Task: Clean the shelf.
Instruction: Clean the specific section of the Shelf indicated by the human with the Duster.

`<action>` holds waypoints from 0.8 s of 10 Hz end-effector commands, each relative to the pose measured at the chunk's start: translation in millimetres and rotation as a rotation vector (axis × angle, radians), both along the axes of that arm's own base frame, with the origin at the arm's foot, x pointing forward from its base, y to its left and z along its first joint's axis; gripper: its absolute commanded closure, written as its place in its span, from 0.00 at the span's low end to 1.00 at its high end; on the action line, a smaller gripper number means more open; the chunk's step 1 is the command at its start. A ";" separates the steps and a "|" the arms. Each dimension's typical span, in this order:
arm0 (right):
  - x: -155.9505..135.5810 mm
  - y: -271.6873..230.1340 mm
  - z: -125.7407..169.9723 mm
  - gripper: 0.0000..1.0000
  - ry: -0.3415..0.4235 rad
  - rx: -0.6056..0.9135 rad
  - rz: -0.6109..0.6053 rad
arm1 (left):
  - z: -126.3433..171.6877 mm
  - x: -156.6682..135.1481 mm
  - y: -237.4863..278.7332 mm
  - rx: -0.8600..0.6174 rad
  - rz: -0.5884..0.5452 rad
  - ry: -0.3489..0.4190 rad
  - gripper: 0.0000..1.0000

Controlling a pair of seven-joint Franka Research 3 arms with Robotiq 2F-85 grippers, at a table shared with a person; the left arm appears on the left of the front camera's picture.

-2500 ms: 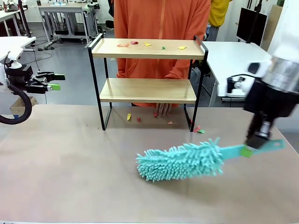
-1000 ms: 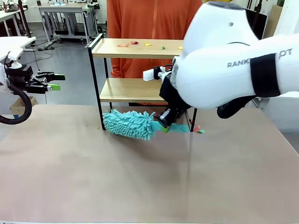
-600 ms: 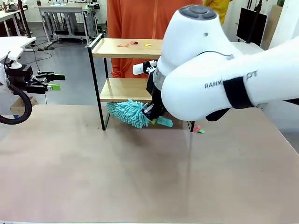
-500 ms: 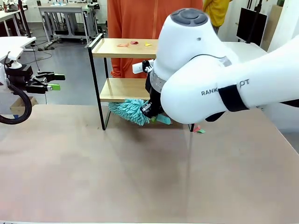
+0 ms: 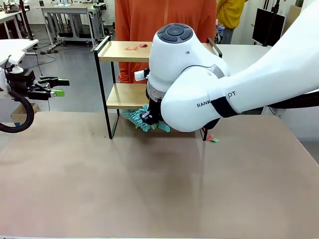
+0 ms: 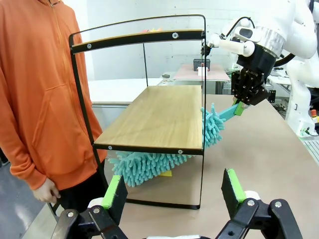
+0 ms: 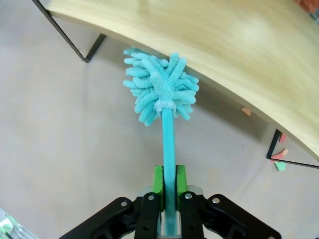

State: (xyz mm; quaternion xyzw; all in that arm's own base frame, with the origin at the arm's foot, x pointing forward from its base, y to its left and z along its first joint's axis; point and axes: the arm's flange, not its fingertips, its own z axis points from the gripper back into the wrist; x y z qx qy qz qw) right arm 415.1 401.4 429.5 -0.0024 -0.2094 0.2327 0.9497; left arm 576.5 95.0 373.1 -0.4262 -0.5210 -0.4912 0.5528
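Shelf (image 5: pixel 124 52) cleaning here rests on the right gripper (image 7: pixel 168 175); its green pads are pressed flat on the thin handle of a teal microfibre duster (image 7: pixel 159 92), jaws nearly together, likely so the handle cannot twist; the handle runs low, which lets the fluffy head slip under the lower board, between it and the tabletop (image 5: pixel 149 189); the left wrist view shows the fronds spreading beneath the wood; this looks aimed at litter under the shelf rather than on it; coloured paper scraps (image 5: pixel 133 48) lie on the top board, and a few more (image 5: pixel 213 140) sit on the tabletop by the right front foot; the shelf stands mid-way along the tabletop's far edge, a person in an orange hoodie (image 5: pixel 164 20) just behind it; the left gripper (image 6: pixel 173 188), jaws spread wide and holding nothing, hangs beyond the tabletop's far left corner, clear of the sweep.
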 end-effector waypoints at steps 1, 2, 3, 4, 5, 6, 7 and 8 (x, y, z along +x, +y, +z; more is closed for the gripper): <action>-8.5 -7.9 4.7 0.87 -0.009 -0.008 -0.004 | 3.3 -1.2 0.2 0.005 -0.001 -0.006 0.00; -8.5 -7.9 4.7 0.87 -0.009 -0.008 -0.004 | 3.3 -1.2 0.2 0.005 -0.001 -0.006 0.00; -1.8 -1.5 -0.7 0.87 0.001 -0.004 -0.001 | 3.3 -1.2 0.2 0.005 -0.001 -0.006 0.00; 0.1 21.9 -6.1 0.87 -0.044 -0.004 -0.051 | 3.3 -1.2 0.2 0.005 -0.001 -0.006 0.00; 1.5 41.5 -7.0 0.87 -0.094 0.000 -0.096 | 3.3 -1.2 0.2 0.005 -0.001 -0.006 0.00; 4.7 58.3 -7.7 0.87 -0.125 0.025 -0.125 | 3.3 -1.2 0.2 0.005 -0.001 -0.006 0.00; 10.6 69.4 -13.0 0.87 -0.122 0.042 -0.145 | 3.3 -1.2 0.2 0.005 -0.001 -0.006 0.00; 16.5 78.5 -19.3 0.87 -0.123 0.067 -0.178 | 3.3 -1.2 0.2 0.005 -0.001 -0.006 0.00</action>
